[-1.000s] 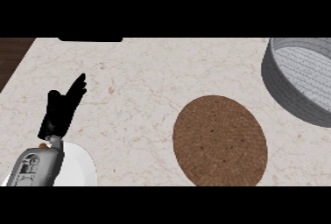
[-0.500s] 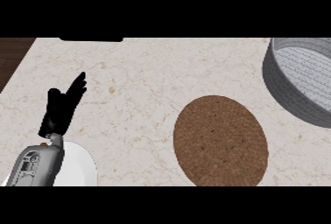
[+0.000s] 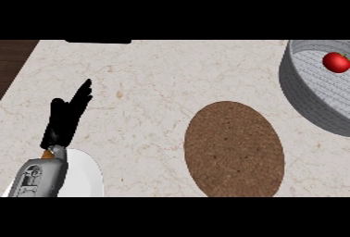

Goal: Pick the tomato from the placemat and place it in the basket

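Note:
The red tomato [image 3: 335,62] lies inside the grey basket [image 3: 308,97] at the upper right edge of the head view. A brown oval placemat [image 3: 234,148] sits on the counter at centre right with nothing on it. My left hand [image 3: 65,119] rests at the left with straight fingers pointing up and holds nothing. My right hand does not show.
A white plate [image 3: 85,176] lies at the lower left, partly under my left forearm [image 3: 37,178]. A dark object [image 3: 97,41] sits at the counter's far edge. The counter's left edge runs beside dark wood [image 3: 14,58] at the upper left.
The view has barely changed, but the tomato now shows inside the basket. My left hand has barely moved.

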